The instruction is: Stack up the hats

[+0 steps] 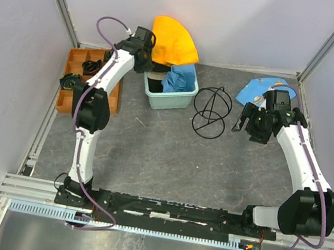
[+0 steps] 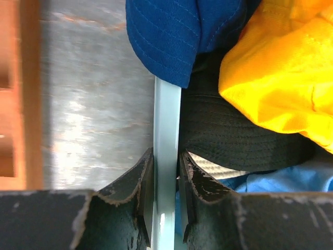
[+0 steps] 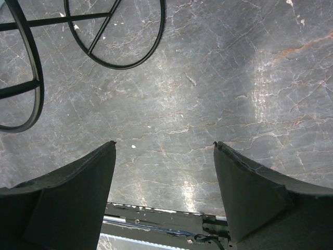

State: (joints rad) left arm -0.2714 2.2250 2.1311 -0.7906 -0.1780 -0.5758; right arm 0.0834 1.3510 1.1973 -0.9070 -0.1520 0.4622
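Observation:
The hats lie bunched in and over a mint-green tub [image 1: 181, 100]. The yellow hat [image 1: 171, 39] hangs over the tub's back, a light blue hat [image 1: 181, 79] sits inside, and a black hat [image 1: 155, 86] shows at the tub's left. The left wrist view shows a navy hat [image 2: 166, 36], the black hat [image 2: 229, 130], the yellow hat [image 2: 281, 73] and the light blue hat [image 2: 281, 179]. My left gripper [image 2: 166, 152] is shut on the tub's wall [image 2: 167, 120], one finger on each side. My right gripper [image 3: 164, 143] hangs open and holds nothing over bare table at the right [image 1: 247, 122].
A black wire stand [image 1: 211, 110] sits between the tub and my right gripper. An orange compartment tray [image 1: 74, 84] lies at the left wall. A flat light-blue printed cloth [image 1: 256, 90] lies behind the right arm. Walls close in on three sides.

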